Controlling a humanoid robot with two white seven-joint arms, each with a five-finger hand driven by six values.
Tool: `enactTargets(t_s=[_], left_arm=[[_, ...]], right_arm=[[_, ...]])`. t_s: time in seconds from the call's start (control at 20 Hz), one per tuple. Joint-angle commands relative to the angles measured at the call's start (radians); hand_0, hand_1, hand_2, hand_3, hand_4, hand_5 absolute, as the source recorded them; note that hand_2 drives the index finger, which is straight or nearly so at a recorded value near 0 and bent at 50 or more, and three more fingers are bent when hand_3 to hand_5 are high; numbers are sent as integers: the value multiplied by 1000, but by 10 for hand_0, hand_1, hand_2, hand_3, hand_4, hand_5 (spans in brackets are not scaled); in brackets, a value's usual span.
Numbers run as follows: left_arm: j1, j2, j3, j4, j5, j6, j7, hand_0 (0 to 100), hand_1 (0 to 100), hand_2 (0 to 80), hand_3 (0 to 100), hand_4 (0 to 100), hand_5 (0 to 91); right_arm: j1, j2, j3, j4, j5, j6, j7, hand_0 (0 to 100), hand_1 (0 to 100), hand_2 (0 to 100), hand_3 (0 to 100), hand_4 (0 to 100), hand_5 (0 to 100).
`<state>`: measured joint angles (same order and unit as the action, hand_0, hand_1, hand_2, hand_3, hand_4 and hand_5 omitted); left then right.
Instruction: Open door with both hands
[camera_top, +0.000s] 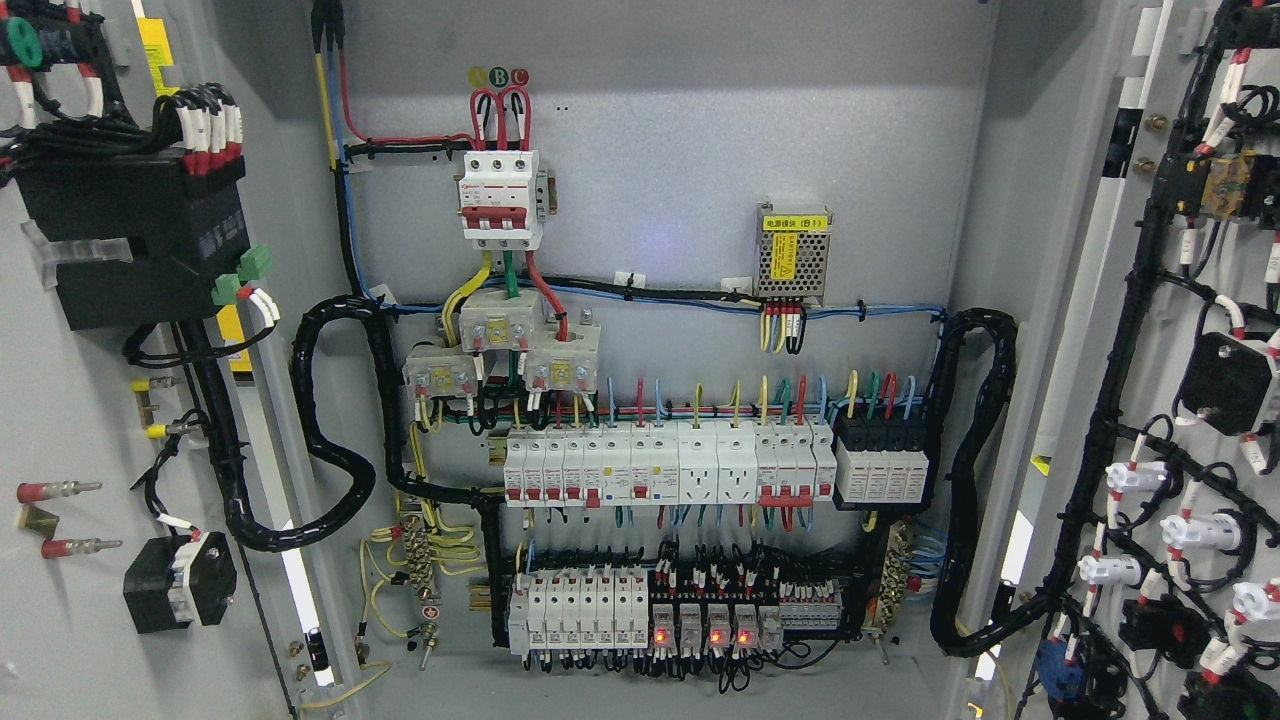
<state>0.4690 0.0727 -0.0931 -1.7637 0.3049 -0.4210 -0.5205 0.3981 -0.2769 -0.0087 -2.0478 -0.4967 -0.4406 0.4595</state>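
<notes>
A grey electrical cabinet stands with both doors swung wide. The left door shows its inner face with black modules and wiring. The right door also shows its inner face, carrying black cable looms and white lamp backs. Between them the back panel is exposed. Neither of my hands nor either arm shows in the head view.
On the panel sit a red-and-white main breaker, a metal power supply, a row of breakers and sockets and a lower row of relays with red lights. Thick black cable loops hang at both hinge sides.
</notes>
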Motion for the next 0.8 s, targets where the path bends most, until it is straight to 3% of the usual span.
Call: enactTargets(t_s=[0.0, 0.35, 0.5, 0.75], left_arm=[[5, 12, 147, -258, 3, -31, 0, 0, 0, 0, 0, 0, 0], [5, 12, 153, -304, 13, -45, -1, 0, 0, 0, 0, 0, 0], [5, 12, 177, -304, 62, -58, -1, 0, 0, 0, 0, 0, 0], [7, 13, 272, -300, 125, -51, -1, 0, 0, 0, 0, 0, 0]], right_arm=[[5, -76, -111, -38, -5, -4, 1, 220, 69, 0, 0, 0, 0], [-33, -77, -142, -38, -57, 0, -1, 222, 68, 0, 0, 0, 0], [-36, -90, -180, -38, -69, 0, -1, 221, 68, 0, 0, 0, 0], [-38, -110, -183, -37, -75, 3, -1, 222, 67, 0, 0, 0, 0]])
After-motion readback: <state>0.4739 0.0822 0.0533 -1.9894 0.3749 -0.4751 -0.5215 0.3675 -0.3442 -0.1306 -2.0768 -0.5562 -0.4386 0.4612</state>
